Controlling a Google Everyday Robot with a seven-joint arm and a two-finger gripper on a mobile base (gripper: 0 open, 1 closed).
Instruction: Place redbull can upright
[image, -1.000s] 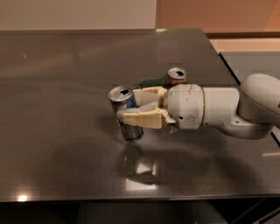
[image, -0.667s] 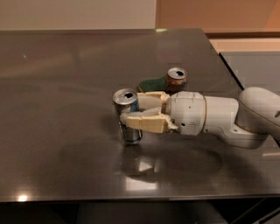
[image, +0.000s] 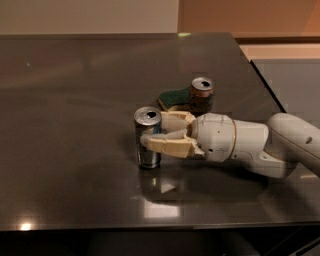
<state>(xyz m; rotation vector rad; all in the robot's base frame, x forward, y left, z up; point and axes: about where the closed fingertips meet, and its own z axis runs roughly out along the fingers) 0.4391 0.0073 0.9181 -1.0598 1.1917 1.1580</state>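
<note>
The redbull can, slim with a silver top, stands upright on the dark table just left of centre. My gripper reaches in from the right at the can's mid height. Its cream fingers sit on either side of the can, easing open. The near finger crosses the can's front; the far finger's tip is partly hidden behind the can. The white arm stretches off to the right edge.
A shorter brown can stands upright behind my gripper, with a green sponge lying beside it on its left. The table's right edge runs close past them, and its front edge is near the bottom.
The can and my gripper have shifted slightly to the right and toward the front of the table. The can has straightened upright in the fingers.
</note>
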